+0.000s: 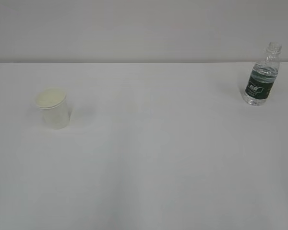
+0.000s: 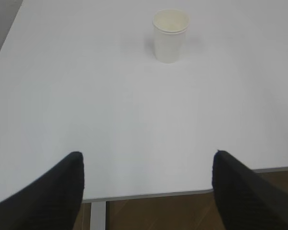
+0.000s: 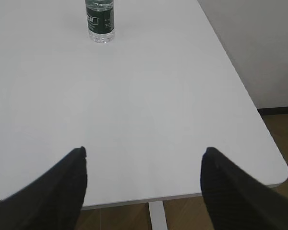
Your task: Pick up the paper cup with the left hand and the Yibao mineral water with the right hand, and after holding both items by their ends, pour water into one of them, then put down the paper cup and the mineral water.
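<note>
The white paper cup [image 1: 54, 109] stands upright on the left of the white table; the left wrist view has the paper cup [image 2: 170, 36] far ahead. The Yibao mineral water [image 1: 262, 75], a clear bottle with a dark green label and no cap, stands upright at the far right; in the right wrist view the mineral water [image 3: 101, 21] is far ahead, its top cut off. My left gripper [image 2: 147, 165] and right gripper [image 3: 144, 160] both stand open and empty over the table's near edge. Neither arm shows in the exterior view.
The white table [image 1: 153, 158] spreads between cup and bottle. Its near edge [image 2: 149, 195] and right corner [image 3: 278, 172] show, with brown floor [image 3: 283, 129] beyond and a pale wall [image 1: 134, 28] behind the table.
</note>
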`<action>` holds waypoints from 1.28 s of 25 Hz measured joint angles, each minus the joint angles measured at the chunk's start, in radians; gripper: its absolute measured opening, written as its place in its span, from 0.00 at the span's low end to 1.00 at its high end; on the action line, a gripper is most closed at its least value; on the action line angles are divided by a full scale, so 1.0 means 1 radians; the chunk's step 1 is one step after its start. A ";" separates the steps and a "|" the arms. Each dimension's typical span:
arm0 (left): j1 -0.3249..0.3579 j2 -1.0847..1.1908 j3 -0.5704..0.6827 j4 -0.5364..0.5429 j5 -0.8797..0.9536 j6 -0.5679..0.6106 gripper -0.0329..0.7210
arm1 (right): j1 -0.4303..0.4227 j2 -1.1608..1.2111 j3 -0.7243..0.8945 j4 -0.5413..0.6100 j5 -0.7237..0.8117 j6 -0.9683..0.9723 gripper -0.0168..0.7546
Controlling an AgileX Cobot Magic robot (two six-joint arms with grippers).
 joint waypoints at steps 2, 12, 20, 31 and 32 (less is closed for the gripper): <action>0.000 0.000 0.000 0.000 0.000 0.000 0.83 | 0.000 0.000 0.000 0.000 0.000 0.000 0.75; 0.000 0.000 0.000 0.000 0.000 0.000 0.83 | 0.000 0.000 0.000 0.000 0.000 0.000 0.75; 0.000 0.000 0.000 0.000 0.000 0.000 0.78 | 0.000 0.000 -0.002 0.000 -0.002 -0.006 0.75; 0.000 0.035 -0.010 -0.004 0.002 0.000 0.78 | 0.000 0.000 -0.002 0.000 -0.002 -0.017 0.75; 0.000 0.035 -0.010 -0.004 0.002 0.000 0.78 | 0.000 0.000 -0.002 0.002 -0.002 -0.022 0.75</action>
